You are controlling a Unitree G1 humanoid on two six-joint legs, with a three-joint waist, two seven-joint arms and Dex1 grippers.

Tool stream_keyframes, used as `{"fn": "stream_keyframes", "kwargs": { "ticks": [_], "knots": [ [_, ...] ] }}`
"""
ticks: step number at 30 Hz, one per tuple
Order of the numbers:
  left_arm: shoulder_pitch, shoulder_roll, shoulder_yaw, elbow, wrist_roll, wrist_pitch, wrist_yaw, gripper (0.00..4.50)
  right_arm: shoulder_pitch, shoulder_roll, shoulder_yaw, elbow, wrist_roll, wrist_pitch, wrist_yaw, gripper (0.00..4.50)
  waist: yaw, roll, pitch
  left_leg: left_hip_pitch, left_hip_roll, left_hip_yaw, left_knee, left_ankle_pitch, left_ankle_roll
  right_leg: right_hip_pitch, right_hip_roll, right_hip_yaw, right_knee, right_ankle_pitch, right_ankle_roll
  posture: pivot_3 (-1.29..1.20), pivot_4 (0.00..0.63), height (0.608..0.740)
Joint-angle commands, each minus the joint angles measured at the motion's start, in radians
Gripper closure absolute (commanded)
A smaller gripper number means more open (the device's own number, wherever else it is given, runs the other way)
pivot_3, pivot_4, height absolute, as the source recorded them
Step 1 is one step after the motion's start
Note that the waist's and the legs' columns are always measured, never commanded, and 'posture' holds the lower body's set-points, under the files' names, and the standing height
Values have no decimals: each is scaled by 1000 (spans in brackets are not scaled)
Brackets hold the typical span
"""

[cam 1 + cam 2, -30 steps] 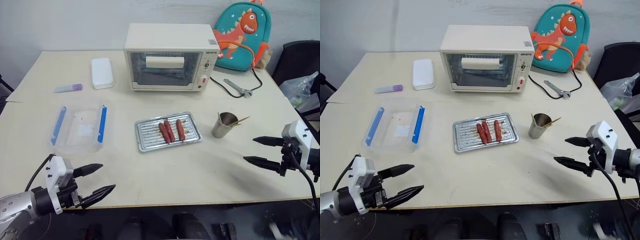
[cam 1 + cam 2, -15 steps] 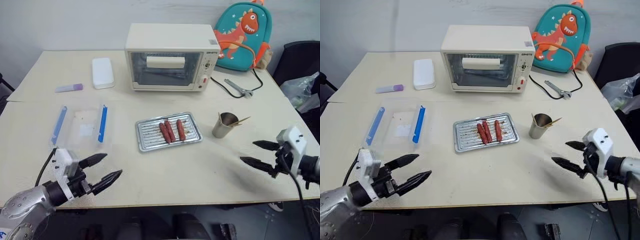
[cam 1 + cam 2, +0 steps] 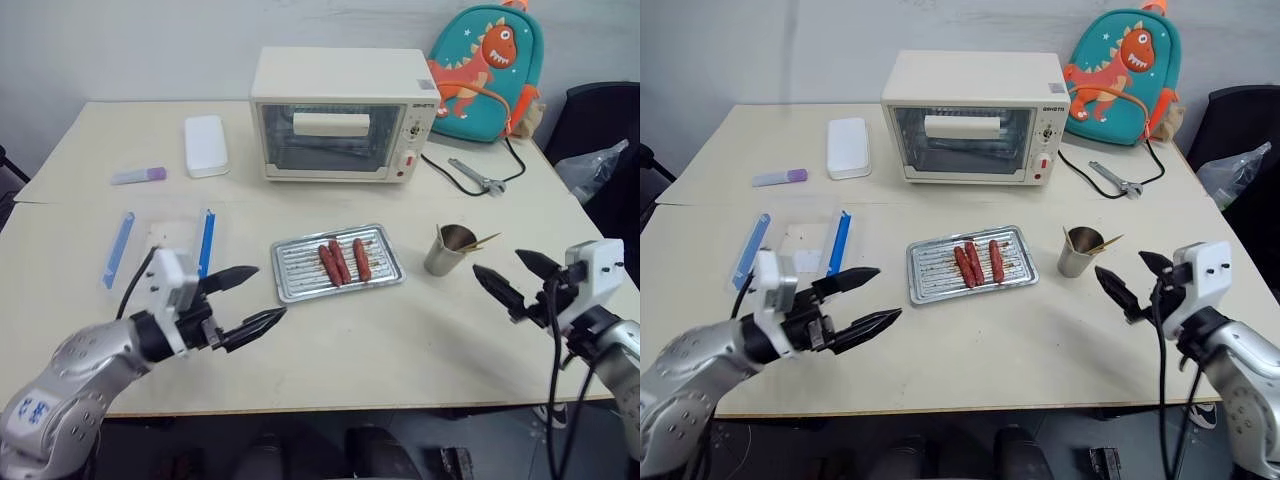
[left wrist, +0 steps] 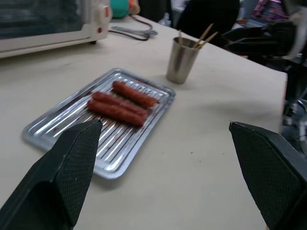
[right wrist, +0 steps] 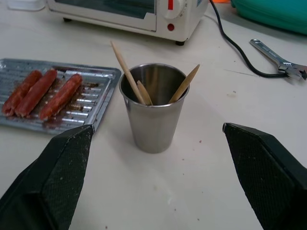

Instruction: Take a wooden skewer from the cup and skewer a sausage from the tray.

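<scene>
Three reddish-brown sausages (image 3: 340,262) lie side by side in the silvery tray (image 3: 286,291) at the table's centre. To its right stands the steel cup (image 3: 443,253) with wooden skewers (image 5: 126,72) leaning out of it. My right gripper (image 3: 497,262) hovers open just right of the cup, pointing at it, with the cup framed between its fingers (image 5: 57,177) in the right wrist view. At the tray's front left corner, my left gripper (image 3: 270,291) is open and empty, aimed toward the tray (image 4: 57,125).
A toaster oven (image 3: 342,112) stands behind the tray. A clear plastic box with blue clips (image 3: 160,255) lies left of it. Farther back are a white box (image 3: 205,145), a purple-capped tube (image 3: 137,176), a wrench (image 3: 475,175) and a dinosaur backpack (image 3: 487,70).
My left gripper rose and swung right, from the table's front left edge to the tray's corner. My right gripper turned and shifted left toward the cup. Both stayed open.
</scene>
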Motion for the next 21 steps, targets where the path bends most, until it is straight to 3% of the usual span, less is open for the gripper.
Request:
{"fn": "stream_keyframes", "kwargs": {
  "ticks": [1,10,21],
  "knots": [
    [-95,24,-76,66,40,-30,-84,26,-45,17,36,-32,1,-7,-53,4,0,0,0,0,0,0,0,1,-1,0,0,0,0,0,0,0,150,740],
    [-216,11,-163,128,91,-57,-154,26,-75,40,101,3,-2,-39,-62,4,-1,0,0,-3,1,0,-1,1,-1,-3,1,1,4,0,0,0,150,740],
    [-243,-2,-173,141,116,-62,-168,26,-15,56,108,-43,8,-39,-84,4,0,0,0,-3,1,0,0,1,-1,-3,1,1,5,0,1,0,150,740]
  ]
}}
